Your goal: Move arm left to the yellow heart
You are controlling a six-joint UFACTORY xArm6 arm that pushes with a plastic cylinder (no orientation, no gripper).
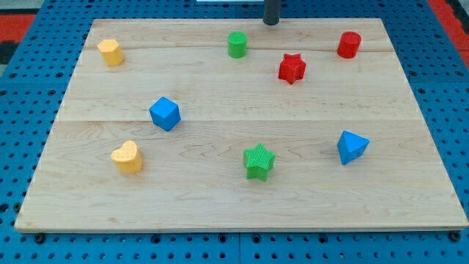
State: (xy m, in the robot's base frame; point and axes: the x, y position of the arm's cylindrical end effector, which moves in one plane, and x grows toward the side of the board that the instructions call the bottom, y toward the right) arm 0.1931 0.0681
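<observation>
The yellow heart (127, 157) lies on the wooden board (220, 205) at the view's lower left. My tip (271, 23) is at the view's top edge, right of centre, just up and right of the green cylinder (237, 45). The tip is far from the yellow heart, up and to the right of it. It touches no block.
A yellow hexagonal block (111, 53) sits at the upper left. A blue cube (165, 114) lies between the tip and the heart. A red star (292, 69), a red cylinder (349, 45), a green star (259, 161) and a blue pyramid-like block (352, 147) lie to the right.
</observation>
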